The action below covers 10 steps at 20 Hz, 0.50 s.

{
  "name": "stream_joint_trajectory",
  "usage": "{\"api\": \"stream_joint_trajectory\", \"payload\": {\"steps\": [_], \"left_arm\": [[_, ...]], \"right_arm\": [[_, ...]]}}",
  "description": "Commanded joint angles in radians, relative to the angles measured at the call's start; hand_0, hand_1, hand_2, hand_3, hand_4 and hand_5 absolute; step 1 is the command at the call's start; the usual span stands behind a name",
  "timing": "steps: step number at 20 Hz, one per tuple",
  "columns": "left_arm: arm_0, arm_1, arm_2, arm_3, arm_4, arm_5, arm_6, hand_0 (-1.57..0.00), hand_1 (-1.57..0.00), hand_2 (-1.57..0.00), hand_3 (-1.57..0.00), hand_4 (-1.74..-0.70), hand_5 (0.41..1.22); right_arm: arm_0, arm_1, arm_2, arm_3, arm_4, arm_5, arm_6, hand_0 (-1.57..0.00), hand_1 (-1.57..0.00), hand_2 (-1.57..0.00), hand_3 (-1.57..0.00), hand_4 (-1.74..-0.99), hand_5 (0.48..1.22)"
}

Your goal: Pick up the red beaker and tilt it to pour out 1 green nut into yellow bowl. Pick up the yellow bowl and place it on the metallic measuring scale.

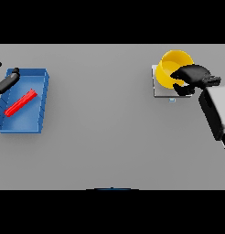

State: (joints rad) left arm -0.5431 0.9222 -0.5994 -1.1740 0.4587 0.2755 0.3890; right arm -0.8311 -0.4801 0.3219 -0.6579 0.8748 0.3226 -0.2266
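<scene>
Yellow bowl [171,66] gripped by right robot hand [192,77] (atop scale [161,91]).

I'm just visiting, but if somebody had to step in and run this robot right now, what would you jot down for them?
Right hand: fingers curled round the rim of the yellow bowl, which sits on the metallic scale at far right.
Left hand: at the far left edge, over the rim of the blue tray; whether it grips anything cannot be told.
Red beaker: lying on its side inside the blue tray.
Green nut: not visible.
Done: bowl on scale.
Left: release the bowl, withdraw the right hand.
</scene>
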Motion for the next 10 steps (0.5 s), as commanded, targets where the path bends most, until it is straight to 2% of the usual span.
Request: {"api": "stream_joint_trajectory", "payload": {"steps": [1, 3, 5, 10], "left_arm": [[0.004, -0.005, -0.005, -0.006, -0.003, 0.006, 0.000, 0.00, 0.00, 0.00, 0.00, -0.73, 0.712], [0.006, 0.005, 0.001, -0.010, 0.002, 0.007, 0.005, 0.00, 0.00, 0.00, 0.00, -0.72, 0.705], [0.006, 0.003, -0.002, -0.019, -0.001, 0.016, 0.010, 0.00, 0.00, 0.00, 0.00, -0.72, 0.700], [-0.006, 0.005, -0.002, -0.022, 0.001, 0.012, 0.025, 0.00, 0.00, 0.00, 0.00, -0.72, 0.693]], "right_arm": [[-0.001, 0.005, 0.009, 0.006, 0.009, -0.006, -0.005, -0.29, -0.48, -0.60, -0.57, -1.517, 0.902], [0.006, -0.006, 0.028, -0.004, 0.021, -0.001, -0.036, -0.19, -0.30, -0.45, -0.49, -1.485, 0.859], [0.003, -0.007, 0.030, 0.004, 0.024, -0.001, -0.044, -0.12, -0.19, -0.31, -0.41, -1.456, 0.827], [-0.006, -0.002, 0.024, -0.001, 0.016, 0.037, 0.004, -0.04, -0.06, -0.10, -0.27, -1.410, 0.759]]}}
